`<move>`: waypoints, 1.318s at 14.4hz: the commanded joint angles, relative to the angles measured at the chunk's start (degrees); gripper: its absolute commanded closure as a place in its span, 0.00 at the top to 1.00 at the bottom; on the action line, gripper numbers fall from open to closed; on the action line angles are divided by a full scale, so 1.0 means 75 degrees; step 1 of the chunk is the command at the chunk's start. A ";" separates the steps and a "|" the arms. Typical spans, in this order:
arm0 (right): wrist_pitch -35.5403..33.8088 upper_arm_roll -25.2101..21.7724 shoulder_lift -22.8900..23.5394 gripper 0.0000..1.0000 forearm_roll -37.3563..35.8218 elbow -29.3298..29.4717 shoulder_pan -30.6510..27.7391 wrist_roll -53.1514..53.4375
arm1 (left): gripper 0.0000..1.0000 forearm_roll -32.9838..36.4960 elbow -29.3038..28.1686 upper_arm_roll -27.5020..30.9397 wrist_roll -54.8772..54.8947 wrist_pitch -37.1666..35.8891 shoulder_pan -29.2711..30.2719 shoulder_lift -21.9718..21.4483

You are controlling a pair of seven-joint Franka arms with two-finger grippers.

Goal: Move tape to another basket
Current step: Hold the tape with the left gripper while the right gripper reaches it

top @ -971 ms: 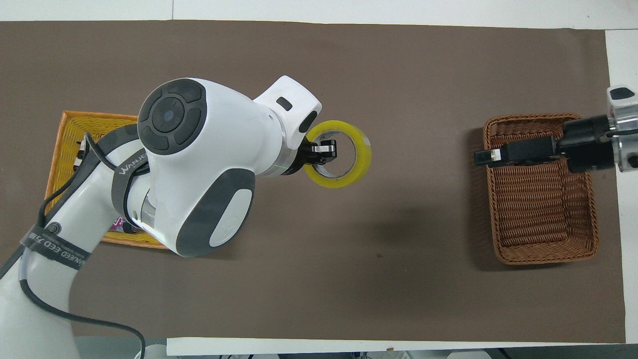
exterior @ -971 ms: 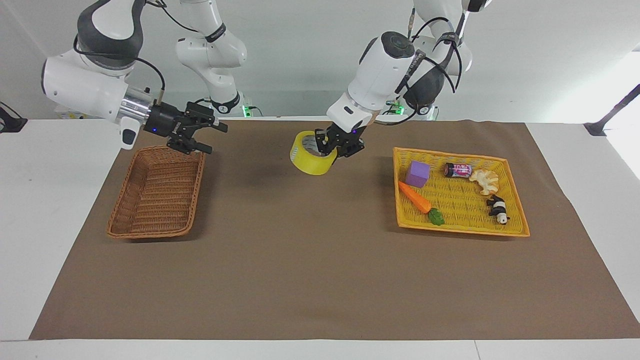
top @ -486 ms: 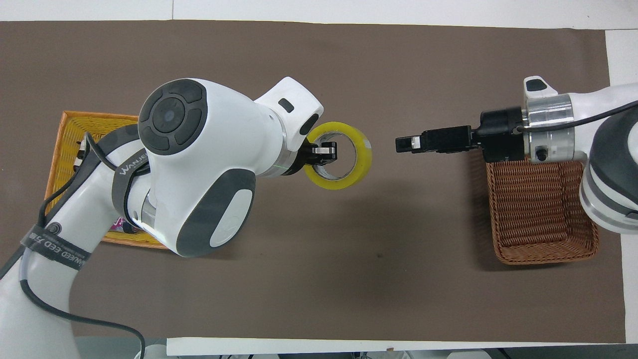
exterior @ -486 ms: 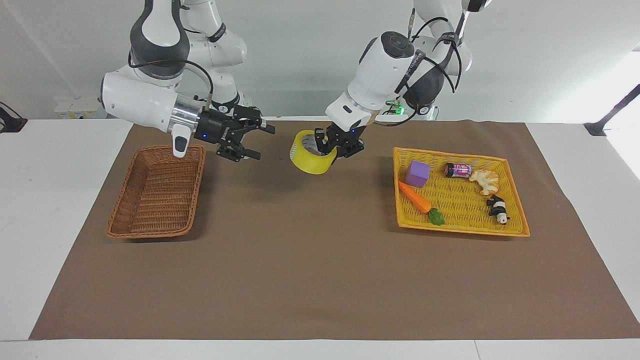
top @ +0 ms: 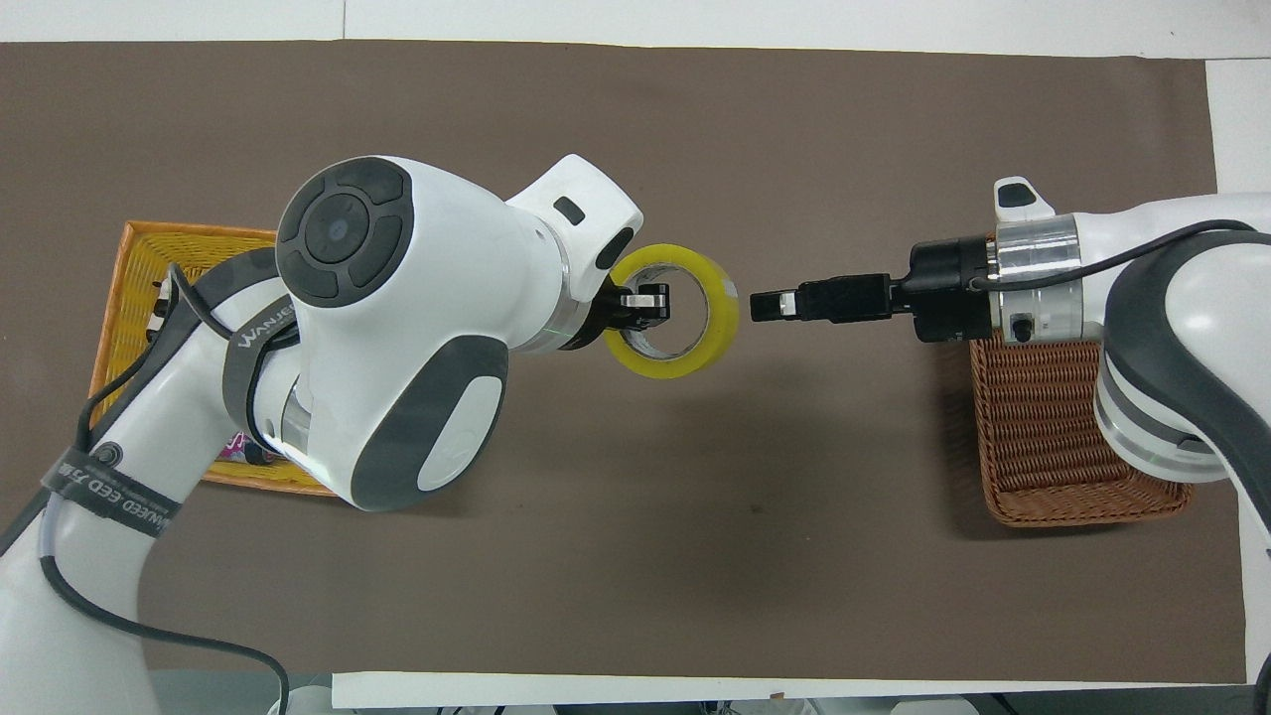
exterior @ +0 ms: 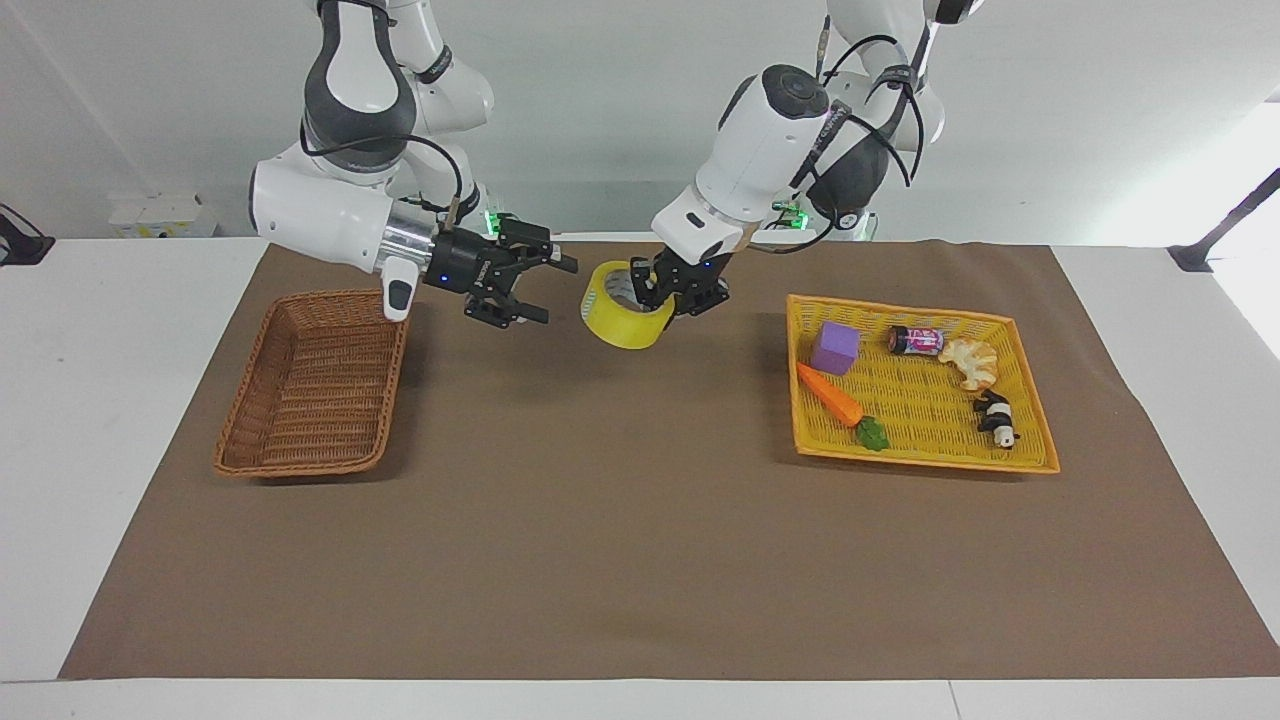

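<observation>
**Handover imminent over mid-table**

Left gripper (exterior: 668, 291) pinches the tape (exterior: 622, 309) aloft, well apart from the wicker basket (exterior: 316, 382). Right gripper (exterior: 546, 290), fingers spread, has advanced from over that basket to just beside the tape; transfer appears next.

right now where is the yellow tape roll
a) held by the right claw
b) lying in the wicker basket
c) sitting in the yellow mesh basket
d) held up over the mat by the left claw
d: the left claw is shut on the rim of the tape roll, which hangs over the brown mat between the two baskets, while the open right claw is just short of it.
</observation>
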 commanded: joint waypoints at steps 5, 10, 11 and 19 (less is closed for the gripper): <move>0.0262 -0.0008 -0.0306 1.00 0.0324 -0.0413 0.0118 0.0582 | 0.00 -0.0161 -0.0022 0.0059 0.0285 -0.0286 0.0047 -0.0099; 0.0800 0.0016 -0.0095 1.00 0.0347 -0.0413 0.0575 0.0854 | 0.00 -0.0161 -0.0046 0.0059 0.0344 -0.0298 0.0047 -0.0111; 0.0766 0.0016 -0.0095 1.00 0.0348 -0.0413 0.0575 0.0866 | 0.00 -0.0161 -0.0046 0.0059 0.0344 -0.0309 0.0058 -0.0111; 0.0648 0.0016 -0.0095 1.00 0.0348 -0.0401 0.0575 0.0808 | 0.00 -0.0161 -0.0058 0.0071 0.0391 -0.0427 0.0059 -0.0122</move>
